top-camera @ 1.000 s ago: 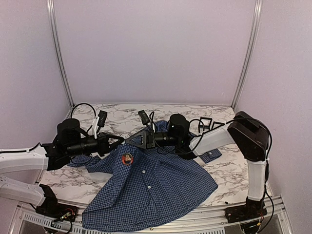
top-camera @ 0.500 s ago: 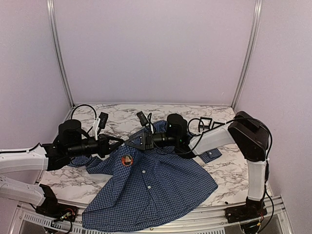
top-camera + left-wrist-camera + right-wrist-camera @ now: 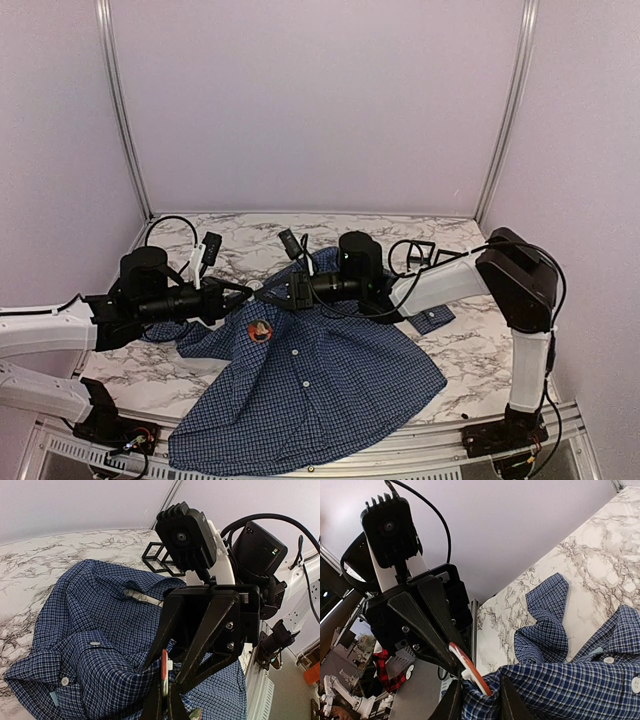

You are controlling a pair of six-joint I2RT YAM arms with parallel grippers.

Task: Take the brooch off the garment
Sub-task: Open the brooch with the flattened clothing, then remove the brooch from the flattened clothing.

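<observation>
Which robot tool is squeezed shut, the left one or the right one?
The left tool: its two fingers press tight together over the shirt. The right tool has its fingers spread apart, with the cloth between them.

Checked shirt on marble table

Shirt: we see dark blue with a fine pale check; its buttons are white.
Brooch: we make out a red-orange rim round a pale figure.
Bench: white marble pattern with grey veins.
Walls: plain pale lilac.
</observation>
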